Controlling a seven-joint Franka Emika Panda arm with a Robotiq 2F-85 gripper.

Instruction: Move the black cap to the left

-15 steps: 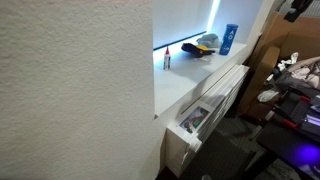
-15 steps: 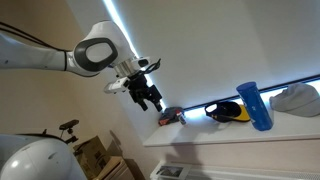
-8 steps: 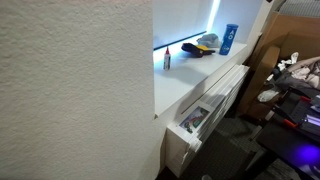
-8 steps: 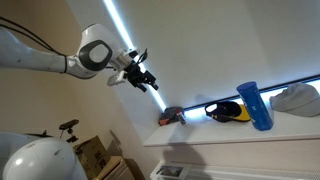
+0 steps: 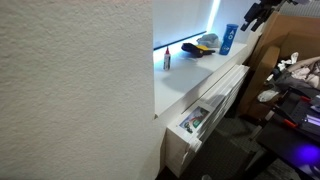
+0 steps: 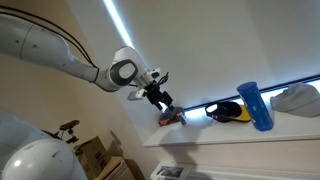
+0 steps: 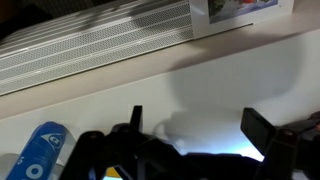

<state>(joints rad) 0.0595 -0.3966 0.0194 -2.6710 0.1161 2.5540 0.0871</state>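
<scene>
The black cap with yellow trim lies on the white sill, between a small dark and red object and a tall blue container. It also shows in an exterior view at the far end of the sill. My gripper is open and empty, hanging just above the small object, left of the cap and apart from it. It enters an exterior view at the top right. In the wrist view the gripper is open over the bare sill; I cannot make out the cap there.
A grey cap lies at the sill's right end. The blue container shows in the wrist view and an exterior view. A ribbed white radiator hangs below the sill. Boxes and gear stand nearby.
The arm has swung right and down toward the sill, from mid-air to just above the small object. The gripper has come into view at the top right. The sill objects have not moved.
</scene>
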